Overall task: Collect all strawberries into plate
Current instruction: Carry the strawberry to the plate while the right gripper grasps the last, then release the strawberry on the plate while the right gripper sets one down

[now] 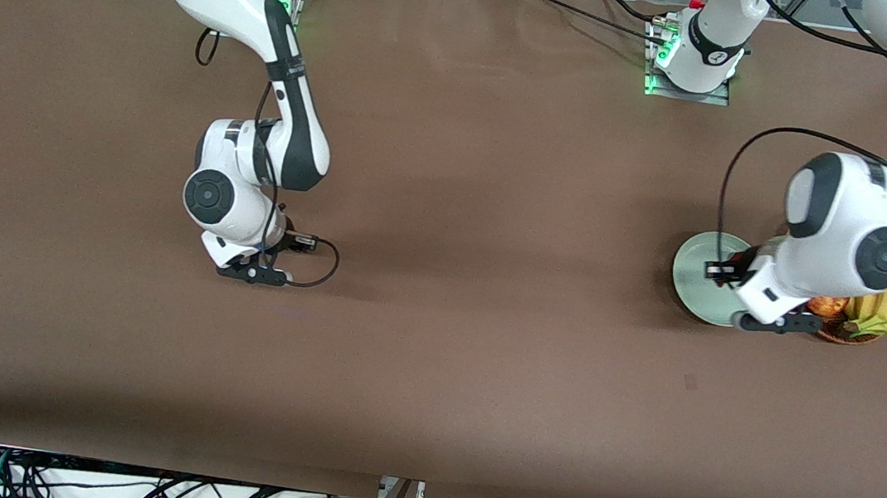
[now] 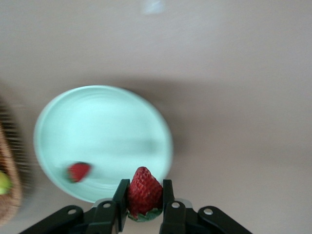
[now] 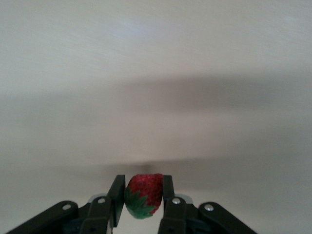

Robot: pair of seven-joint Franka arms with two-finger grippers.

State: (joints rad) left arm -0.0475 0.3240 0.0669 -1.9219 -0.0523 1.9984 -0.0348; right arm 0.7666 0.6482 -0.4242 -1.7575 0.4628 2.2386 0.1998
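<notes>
Your left gripper (image 2: pixel 144 204) pinches a strawberry (image 2: pixel 144 191), red and seeded with its green leaves down between the fingers, over the edge of the pale mint plate (image 2: pixel 105 131). A second small strawberry (image 2: pixel 78 171) lies on that plate, which sits beside the wicker basket (image 2: pixel 9 185) at the left arm's end of the table (image 1: pixel 489 288). Your right gripper (image 3: pixel 142 207) clamps a third strawberry (image 3: pixel 144 194), green top showing, over bare table toward the right arm's end

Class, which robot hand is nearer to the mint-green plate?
Left. The left hand, gripping a strawberry, is over the plate; the right hand is toward the right arm's end of the table.
</notes>
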